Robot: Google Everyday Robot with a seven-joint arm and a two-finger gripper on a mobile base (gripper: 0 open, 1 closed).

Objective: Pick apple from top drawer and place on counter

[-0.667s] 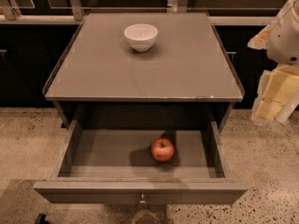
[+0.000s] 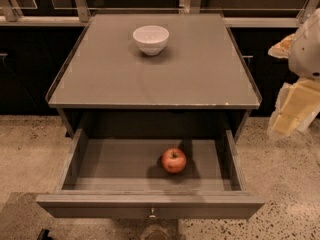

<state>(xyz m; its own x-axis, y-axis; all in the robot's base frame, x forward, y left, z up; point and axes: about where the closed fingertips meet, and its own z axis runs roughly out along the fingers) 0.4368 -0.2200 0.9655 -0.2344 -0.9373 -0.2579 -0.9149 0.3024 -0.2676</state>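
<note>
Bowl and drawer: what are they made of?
The bowl looks like glazed white ceramic, smooth with a soft sheen. The top drawer looks like matte grey-brown wood, maybe painted; its knob glints like metal. The gripper hangs right of the counter.

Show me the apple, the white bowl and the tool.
apple (image 2: 174, 160): camera view, centre of its red skin, in the top drawer (image 2: 125, 165).
white bowl (image 2: 151, 45): camera view, outer wall, on the counter (image 2: 200, 71).
tool (image 2: 289, 116): camera view, pale lower part, right of the counter.
</note>
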